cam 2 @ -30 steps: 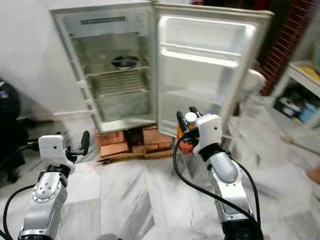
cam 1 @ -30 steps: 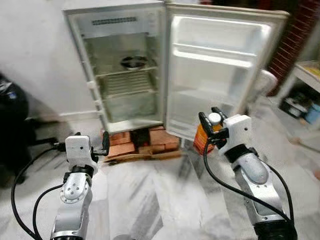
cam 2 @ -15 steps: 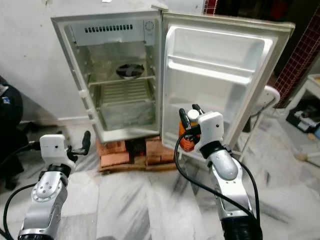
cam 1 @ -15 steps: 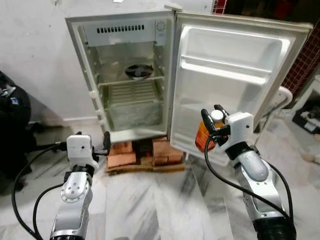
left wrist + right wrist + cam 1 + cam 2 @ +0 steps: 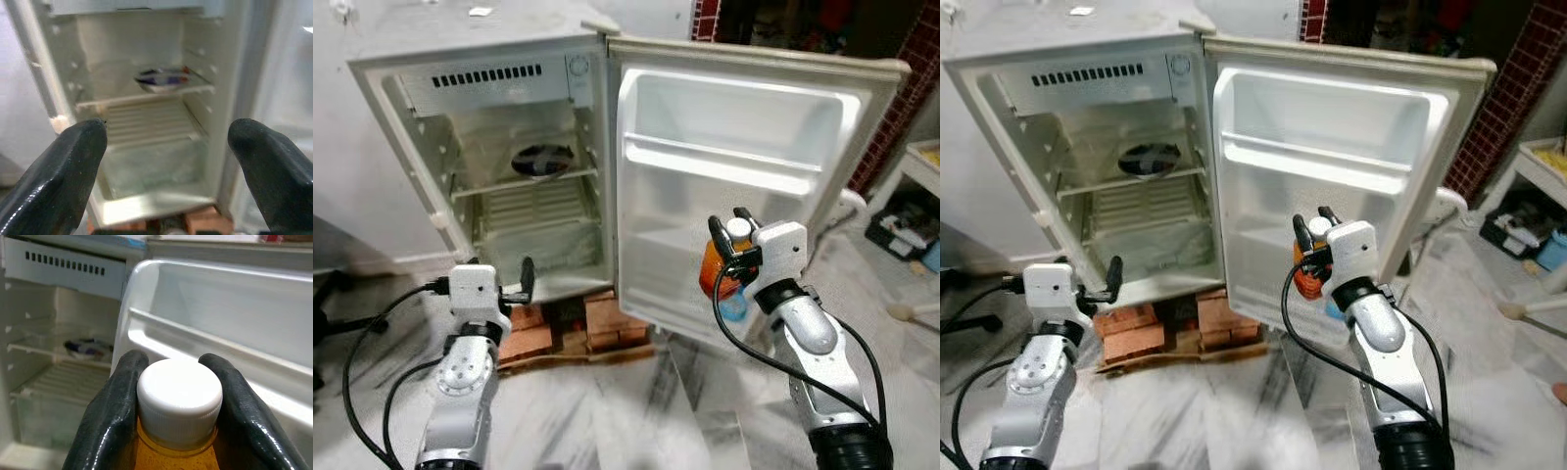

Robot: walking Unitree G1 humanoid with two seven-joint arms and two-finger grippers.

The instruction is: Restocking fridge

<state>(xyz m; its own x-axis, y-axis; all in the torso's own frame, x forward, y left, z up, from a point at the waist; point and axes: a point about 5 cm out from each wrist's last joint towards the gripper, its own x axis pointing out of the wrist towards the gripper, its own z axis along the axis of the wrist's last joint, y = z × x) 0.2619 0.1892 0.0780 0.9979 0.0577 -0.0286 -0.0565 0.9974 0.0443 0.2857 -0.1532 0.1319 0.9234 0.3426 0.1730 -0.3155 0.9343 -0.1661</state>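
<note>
Right gripper (image 5: 734,242) has its fingers clamped round the orange bottle (image 5: 712,272) under its white cap, door shelf (image 5: 724,166) just ahead; keep it upright going in. Left gripper (image 5: 166,161) gapes, holding nothing.

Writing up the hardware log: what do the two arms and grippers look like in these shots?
Both arms are silver metal with rounded jointed segments and white boxy wrist housings. Black cables loop loosely off each one. The right arm ends below in a black ribbed cuff. The left gripper and the right gripper each have two long, glossy black, rounded fingers. No markings can be made out.
</note>
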